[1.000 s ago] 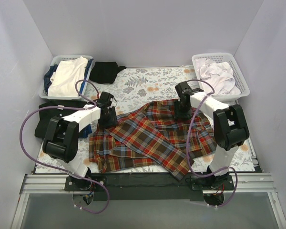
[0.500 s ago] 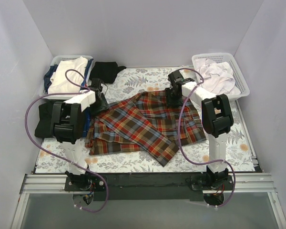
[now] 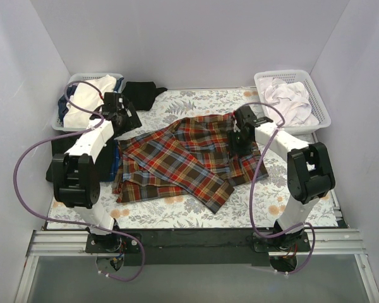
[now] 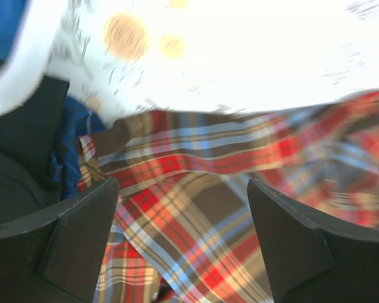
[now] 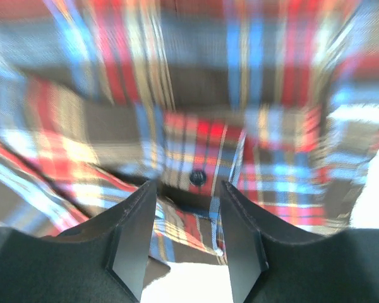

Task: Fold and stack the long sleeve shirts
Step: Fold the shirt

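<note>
White cloth (image 3: 91, 95) fills the left basket (image 3: 88, 75) in the far left corner of the tabletop (image 3: 202, 104); in front of it a dark cloth (image 3: 60, 165) lies along the left edge, and just right of the basket sits a black garment (image 3: 139, 95), bunched; the left gripper (image 3: 121, 115) hangs between that basket and the plaid shirt (image 3: 177, 161) — its jaws stand wide apart with nothing in them, the shirt's left edge lying beneath them in the wrist view; the plaid shirt lies spread and rumpled across the middle of the tabletop, its folds overlapping, one corner pointing toward the near edge; the right gripper (image 3: 240, 136) is down on the shirt's right side — jaws partly apart, a buttoned fold showing between the fingers (image 5: 132, 233), though the blur hides whether they pinch it; in the far right corner the right basket (image 3: 321, 108) holds pale crumpled cloth (image 3: 287, 98).
</note>
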Robot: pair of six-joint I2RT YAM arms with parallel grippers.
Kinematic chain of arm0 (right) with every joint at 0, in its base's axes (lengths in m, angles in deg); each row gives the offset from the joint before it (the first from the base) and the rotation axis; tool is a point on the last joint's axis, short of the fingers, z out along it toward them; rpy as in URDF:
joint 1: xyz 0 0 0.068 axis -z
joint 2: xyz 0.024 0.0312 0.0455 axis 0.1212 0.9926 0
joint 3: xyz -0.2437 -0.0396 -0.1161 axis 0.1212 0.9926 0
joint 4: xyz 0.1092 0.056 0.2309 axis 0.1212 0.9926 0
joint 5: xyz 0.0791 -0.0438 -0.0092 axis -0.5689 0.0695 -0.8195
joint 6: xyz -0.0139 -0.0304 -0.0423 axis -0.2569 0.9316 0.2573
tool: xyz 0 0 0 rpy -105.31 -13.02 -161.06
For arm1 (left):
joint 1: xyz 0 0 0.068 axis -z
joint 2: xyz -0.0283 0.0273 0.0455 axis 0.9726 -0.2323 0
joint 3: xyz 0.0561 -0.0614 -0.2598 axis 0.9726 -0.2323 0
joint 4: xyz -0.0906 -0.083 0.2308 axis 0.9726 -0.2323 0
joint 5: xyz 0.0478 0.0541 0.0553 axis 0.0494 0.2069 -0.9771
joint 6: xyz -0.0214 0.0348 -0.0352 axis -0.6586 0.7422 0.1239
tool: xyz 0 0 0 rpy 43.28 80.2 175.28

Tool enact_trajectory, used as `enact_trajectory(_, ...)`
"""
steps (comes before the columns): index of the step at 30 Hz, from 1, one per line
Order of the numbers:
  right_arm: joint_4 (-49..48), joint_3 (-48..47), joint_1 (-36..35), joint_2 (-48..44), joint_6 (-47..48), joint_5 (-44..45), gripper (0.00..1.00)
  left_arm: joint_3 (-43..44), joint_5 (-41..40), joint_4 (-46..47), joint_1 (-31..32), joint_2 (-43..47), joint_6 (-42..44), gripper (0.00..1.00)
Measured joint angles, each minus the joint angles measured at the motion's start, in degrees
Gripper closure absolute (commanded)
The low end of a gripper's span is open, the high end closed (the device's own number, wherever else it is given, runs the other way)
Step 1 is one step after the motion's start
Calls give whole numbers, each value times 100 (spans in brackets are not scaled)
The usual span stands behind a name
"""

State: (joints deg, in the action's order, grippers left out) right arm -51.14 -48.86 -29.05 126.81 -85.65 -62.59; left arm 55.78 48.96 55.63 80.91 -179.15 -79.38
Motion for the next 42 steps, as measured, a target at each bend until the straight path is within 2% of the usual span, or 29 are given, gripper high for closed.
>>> enact_trajectory(4,-118,1080,-2,55,-33,-302,49,-50,208,234,0,439,20,16)
enact_trajectory(12,-468,2159,11,-769,-286,-402,51,-280,396,304,0,417,22,16)
enact_trajectory(18,420,2889,11,-1729,-389,-350,46,-459,461,319,2,417,50,16)
enact_trajectory(21,940,2610,9,-2013,-393,-219,39,-667,525,348,39,417,35,17)
enact_trajectory(23,1196,1958,17,-2063,-385,-13,38,-857,560,363,96,417,13,17)
enact_trajectory(28,1005,164,280,-1853,-365,511,37,-1259,590,380,463,417,-98,16)
enact_trajectory(31,706,-387,621,-1309,-317,669,39,-1449,518,448,675,417,-184,16)
enact_trajectory(38,267,-503,933,468,-33,774,40,-1827,122,551,800,402,-328,16)
enact_trajectory(42,116,-505,1001,811,35,763,39,-1895,-59,612,800,308,-374,16)
